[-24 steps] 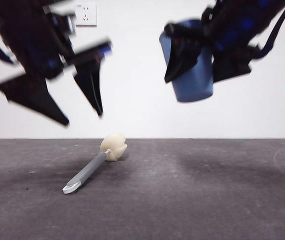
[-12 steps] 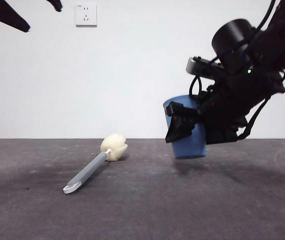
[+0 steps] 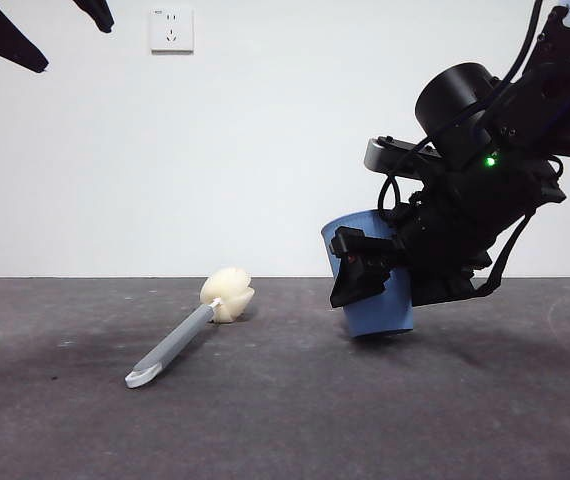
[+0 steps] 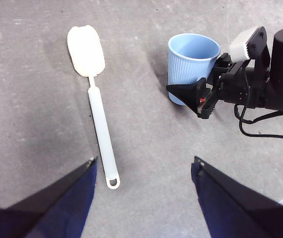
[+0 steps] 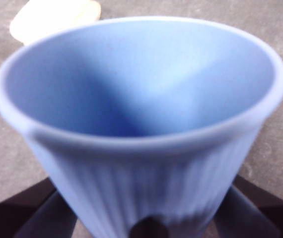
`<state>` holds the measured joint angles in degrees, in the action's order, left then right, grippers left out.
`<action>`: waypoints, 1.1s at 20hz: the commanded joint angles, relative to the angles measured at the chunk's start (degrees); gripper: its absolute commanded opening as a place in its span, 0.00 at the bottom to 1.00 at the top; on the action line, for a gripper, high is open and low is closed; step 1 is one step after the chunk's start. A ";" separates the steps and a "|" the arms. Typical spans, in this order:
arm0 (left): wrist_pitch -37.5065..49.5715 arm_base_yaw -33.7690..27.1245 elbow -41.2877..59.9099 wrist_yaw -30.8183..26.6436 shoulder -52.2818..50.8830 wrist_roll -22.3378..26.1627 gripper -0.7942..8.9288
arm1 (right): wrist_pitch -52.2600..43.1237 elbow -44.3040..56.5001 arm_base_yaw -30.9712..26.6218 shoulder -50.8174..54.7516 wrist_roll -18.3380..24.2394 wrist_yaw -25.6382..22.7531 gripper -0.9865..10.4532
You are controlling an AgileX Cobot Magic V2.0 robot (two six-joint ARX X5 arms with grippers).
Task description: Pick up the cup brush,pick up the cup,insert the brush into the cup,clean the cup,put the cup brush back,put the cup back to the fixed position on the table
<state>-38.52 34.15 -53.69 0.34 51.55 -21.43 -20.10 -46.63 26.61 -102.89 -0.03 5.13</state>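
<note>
From my seat at the remote station, the right gripper [image 3: 385, 275] is clamped on the blue ribbed plastic tumbler [image 3: 375, 285], one black jaw on each side of its wall. The cup is tipped a bit, rim leaning toward the brush side, and its base is right down at the dark grey matte table [image 3: 285, 420]; I honestly can't tell whether it's touching or a hair above. In the right wrist view the cup [image 5: 141, 124] fills nearly the whole frame, mouth open and facing the camera, inside looks empty.

The cup brush, the one with the long flat grey plastic handle and cream-yellow sponge head [image 3: 227, 295], is lying flat on the table, nobody holding it. Its white looped tip [image 3: 143, 377] points toward the front edge of the table and the sponge end points toward the back edge. It sits well apart from the cup, over on the left half of the table.

The left gripper [image 4: 144, 168] is parked up high with jaws spread wide, nothing between them, looking down on the brush handle [image 4: 102, 131] and the cup [image 4: 191, 64]. In the front view it only shows as black tips [image 3: 25, 35] at the top left corner.
</note>
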 commanded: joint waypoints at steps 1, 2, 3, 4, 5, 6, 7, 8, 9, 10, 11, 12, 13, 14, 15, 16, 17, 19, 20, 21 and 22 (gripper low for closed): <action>0.24 -0.11 0.00 -0.22 0.00 0.79 0.41 | 7.43 1.60 0.26 -1.81 0.11 0.90 0.14; 0.24 -0.11 0.00 -0.22 0.00 1.07 0.41 | 8.26 1.60 0.26 -1.81 0.07 0.92 0.22; 0.20 -0.11 0.00 -0.20 0.00 1.40 0.41 | 8.83 1.60 0.44 -1.79 -0.04 0.92 0.29; 0.20 -0.11 0.00 -0.20 0.00 1.75 0.41 | 9.16 1.60 0.46 -1.79 -0.20 0.94 0.33; 0.04 -0.11 0.00 -0.20 0.00 1.79 0.41 | 9.64 1.60 0.46 -1.79 -0.57 0.94 0.35; -0.22 -0.11 0.00 -0.20 0.00 1.79 0.41 | 10.05 1.57 0.52 -1.79 -0.57 0.94 0.37; -0.66 -0.11 0.00 -0.20 0.00 1.79 0.41 | 10.60 1.60 0.57 -1.79 -0.57 0.94 0.37; -0.83 -0.11 0.00 -0.20 0.00 1.81 0.41 | 11.10 1.60 0.57 -1.79 -0.55 0.94 0.39; -0.85 -0.11 0.00 -0.17 0.00 1.81 0.41 | 11.72 1.60 0.57 -1.79 -0.57 0.92 0.43; -0.85 -0.11 0.00 -0.17 0.00 1.81 0.41 | 12.17 1.60 0.57 -1.77 -0.52 0.94 0.45; -0.96 -0.11 0.00 -0.17 0.00 1.81 0.40 | 12.48 1.60 0.57 -1.77 -0.44 0.96 0.45; -1.07 -0.11 0.00 -0.20 0.00 1.81 0.40 | 12.48 1.60 0.57 -1.70 -0.46 0.94 0.45; -1.18 -0.11 0.00 -0.20 0.00 1.81 0.40 | 12.44 1.57 0.57 -1.68 -0.48 0.94 0.49; -1.22 -0.11 0.00 -0.20 0.00 1.81 0.40 | 12.50 1.57 0.57 -1.66 -0.48 0.90 0.51; -1.44 -0.11 0.00 -0.20 0.00 1.79 0.40 | 12.50 1.57 0.57 -1.55 -0.48 0.92 0.53; -1.53 -0.11 0.00 -0.22 0.00 1.81 0.40 | 12.50 1.57 0.57 -1.55 -0.55 0.92 0.53; -1.55 -0.11 0.00 -0.20 0.00 1.81 0.40 | 12.63 1.57 0.57 -1.44 -0.55 0.92 0.53; -1.68 -0.11 0.00 -0.20 0.00 1.81 0.40 | 14.27 1.57 0.68 -0.55 -0.57 0.92 0.53; -1.79 -0.11 0.00 -0.22 0.00 1.81 0.40 | 15.45 1.57 0.87 0.09 -0.57 0.72 0.53; -1.79 -0.11 0.00 -0.22 0.00 1.81 0.40 | 17.07 1.57 0.87 1.09 -0.57 0.72 0.53; -1.77 -0.11 0.00 -0.22 0.00 1.81 0.40 | 18.45 1.57 0.87 2.05 -0.57 0.72 0.53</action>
<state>-40.34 34.13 -53.69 0.21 51.55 -20.53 -4.56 -46.78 27.38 -99.68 1.06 5.85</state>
